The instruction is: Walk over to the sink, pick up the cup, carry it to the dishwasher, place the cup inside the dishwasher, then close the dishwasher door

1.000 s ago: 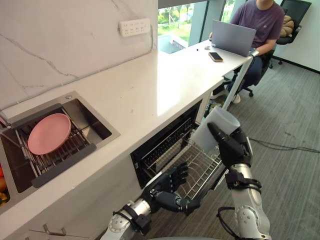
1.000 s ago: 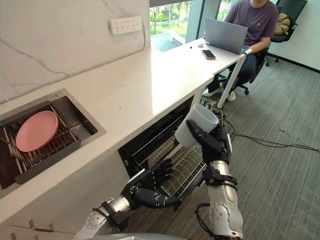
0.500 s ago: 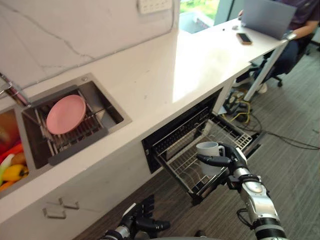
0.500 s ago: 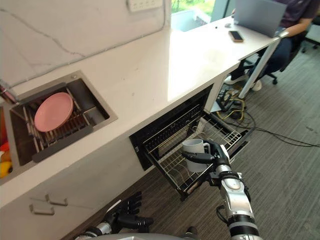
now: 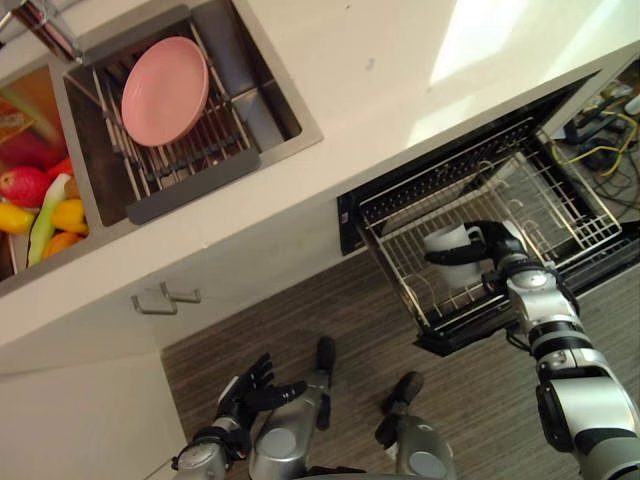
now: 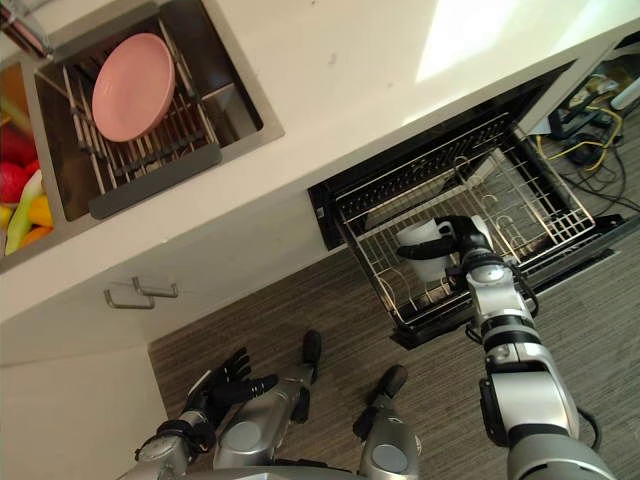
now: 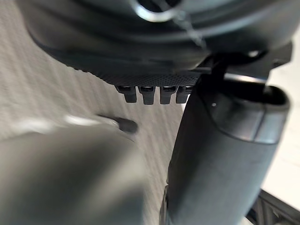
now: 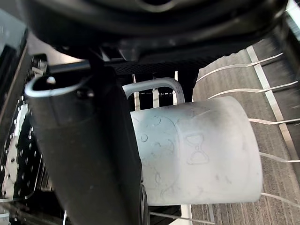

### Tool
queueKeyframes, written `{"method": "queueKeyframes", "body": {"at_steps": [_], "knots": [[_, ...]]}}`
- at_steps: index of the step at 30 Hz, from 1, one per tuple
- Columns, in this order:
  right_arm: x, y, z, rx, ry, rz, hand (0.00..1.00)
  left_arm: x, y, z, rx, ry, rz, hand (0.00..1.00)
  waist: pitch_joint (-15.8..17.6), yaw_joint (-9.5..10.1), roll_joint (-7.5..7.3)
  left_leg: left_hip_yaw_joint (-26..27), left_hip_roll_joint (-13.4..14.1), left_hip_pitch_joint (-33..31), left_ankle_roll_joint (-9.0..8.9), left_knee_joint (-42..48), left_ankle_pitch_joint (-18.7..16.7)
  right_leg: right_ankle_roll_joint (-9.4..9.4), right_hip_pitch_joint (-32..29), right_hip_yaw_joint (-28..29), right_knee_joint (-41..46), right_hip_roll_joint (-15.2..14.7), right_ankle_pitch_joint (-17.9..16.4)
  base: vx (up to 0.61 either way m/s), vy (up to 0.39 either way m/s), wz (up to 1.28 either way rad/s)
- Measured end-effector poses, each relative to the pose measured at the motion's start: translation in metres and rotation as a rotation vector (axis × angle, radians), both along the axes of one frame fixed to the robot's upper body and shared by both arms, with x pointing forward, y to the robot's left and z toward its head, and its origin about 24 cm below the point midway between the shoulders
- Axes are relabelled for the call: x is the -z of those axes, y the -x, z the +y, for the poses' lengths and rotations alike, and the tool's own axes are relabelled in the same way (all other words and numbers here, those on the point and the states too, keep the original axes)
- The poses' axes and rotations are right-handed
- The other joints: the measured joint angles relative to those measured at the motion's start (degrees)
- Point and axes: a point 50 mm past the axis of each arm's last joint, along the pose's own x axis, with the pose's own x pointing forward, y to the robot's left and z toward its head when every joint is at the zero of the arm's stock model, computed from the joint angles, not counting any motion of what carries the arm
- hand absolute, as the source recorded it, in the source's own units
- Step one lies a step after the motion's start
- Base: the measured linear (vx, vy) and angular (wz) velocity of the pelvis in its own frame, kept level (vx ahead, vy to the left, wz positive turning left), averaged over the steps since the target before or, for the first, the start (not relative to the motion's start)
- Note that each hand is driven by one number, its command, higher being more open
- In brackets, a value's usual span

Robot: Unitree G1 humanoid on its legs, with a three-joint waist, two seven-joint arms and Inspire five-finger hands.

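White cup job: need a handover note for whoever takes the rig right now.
Right hand: shut on the white ceramic cup, holding it over the pulled-out wire rack of the dishwasher. Cannot tell whether the cup touches the rack.
Left hand: open, idle, low by the floor.
Done: cup picked up and brought to the dishwasher.
Left: set the cup in the rack, release, withdraw the hand, close the dishwasher door.

The cup [image 5: 458, 273] is in the pulled-out dishwasher rack [image 5: 560, 215] below the counter [image 5: 380, 50], right of the sink [image 5: 257, 95]
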Motion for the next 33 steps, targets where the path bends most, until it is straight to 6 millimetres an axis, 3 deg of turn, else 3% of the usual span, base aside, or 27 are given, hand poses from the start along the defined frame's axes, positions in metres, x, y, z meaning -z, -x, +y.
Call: {"method": "queueKeyframes", "body": {"at_steps": [6, 11, 17, 25, 26, 33], "knots": [[-0.034, -0.019, 0.009, -0.098, 0.073, -0.041, 0.0, -0.001, -0.002, -0.004, -0.02, 0.029, -0.014, 1.0, 1.3, 2.2, 0.16, -1.17, -0.26, -1.26, 0.04, 0.4, 0.02, -0.32, -0.8, -0.51, 0.83, -0.29, -0.26, 0.04, 0.003, 0.11], [-0.048, -0.027, 0.018, -0.152, 0.109, -0.046, 0.0, -0.002, -0.008, -0.004, -0.024, 0.033, -0.024, 1.0, 1.83, 3.69, 0.19, -1.89, -0.24, -1.5, 0.0, 0.72, 0.0, -1.16, -1.19, -0.51, 2.8, -0.74, -1.67, 0.01, 0.011, 0.09], [-0.044, -0.031, 0.026, -0.182, 0.088, -0.007, 0.0, -0.003, -0.009, -0.005, -0.037, 0.048, -0.027, 1.0, 2.4, 4.89, 0.15, -2.13, -0.08, -1.97, -0.16, 0.8, 0.18, -1.26, -1.76, -0.66, 3.65, -0.81, -2.13, 0.0, 0.001, 0.01], [-0.039, -0.031, 0.024, -0.153, 0.063, 0.027, 0.0, -0.003, -0.01, -0.005, -0.036, 0.048, -0.026, 1.0, 2.45, 4.92, 0.07, -2.53, 0.14, -1.87, -0.41, 0.45, 0.49, -1.35, -1.62, -1.09, 3.76, -0.53, -2.43, 0.0, -0.003, 0.01], [-0.036, -0.03, 0.024, -0.142, 0.038, 0.036, 1.0, -0.002, -0.01, -0.005, -0.037, 0.048, -0.025, 1.0, 2.48, 4.94, 0.03, -2.58, 0.26, -1.74, -0.46, 0.33, 0.56, -1.38, -1.54, -1.13, 3.76, -0.42, -2.46, 0.0, 0.0, 0.0], [-0.022, -0.026, 0.022, -0.122, -0.023, 0.087, 1.0, -0.002, -0.01, -0.004, -0.039, 0.047, -0.023, 1.0, 2.63, 4.95, -0.23, -2.59, 0.87, -1.03, -1.03, -0.55, 1.07, -1.62, -1.27, -1.08, 3.76, 0.1, -2.68, 0.0, 0.0, 0.0]]}}
